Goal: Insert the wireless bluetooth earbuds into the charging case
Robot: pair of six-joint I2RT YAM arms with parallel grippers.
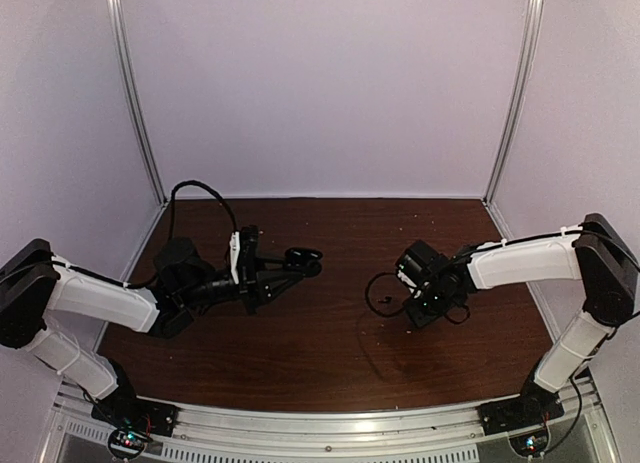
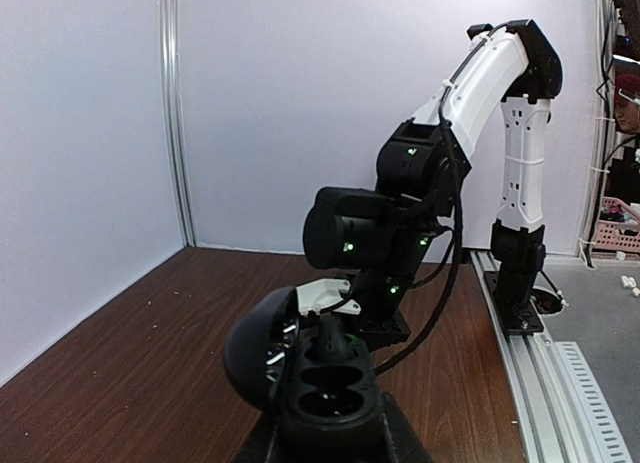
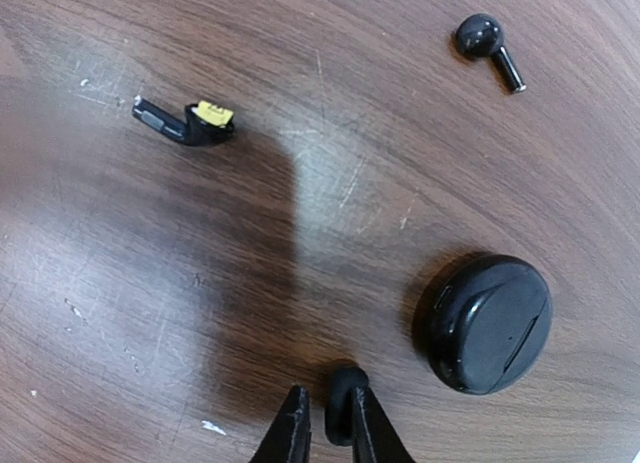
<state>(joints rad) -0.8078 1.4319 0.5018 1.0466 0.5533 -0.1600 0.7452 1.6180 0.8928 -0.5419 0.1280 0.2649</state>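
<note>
My left gripper [image 2: 325, 435] is shut on an open black charging case [image 2: 325, 393], held above the table. Its lid [image 2: 255, 348] hangs to the left, and one earbud [image 2: 335, 335] stands in the far well. In the top view this gripper [image 1: 295, 265] is left of centre. On the wood under my right gripper [image 3: 330, 428] lie a closed black oval case [image 3: 485, 323], a black earbud [image 3: 488, 45] and an earbud with a yellow tip [image 3: 190, 123]. The right fingers stand narrowly open around a small black bud [image 3: 340, 408]; it touches the right finger, with a slit at the left one.
The right arm [image 2: 480, 93] fills the middle of the left wrist view. A black cable loop [image 1: 380, 293] lies beside the right gripper [image 1: 412, 311]. Pale walls close in three sides, and a metal rail [image 1: 320, 418] runs along the near edge. Pale specks dot the wood.
</note>
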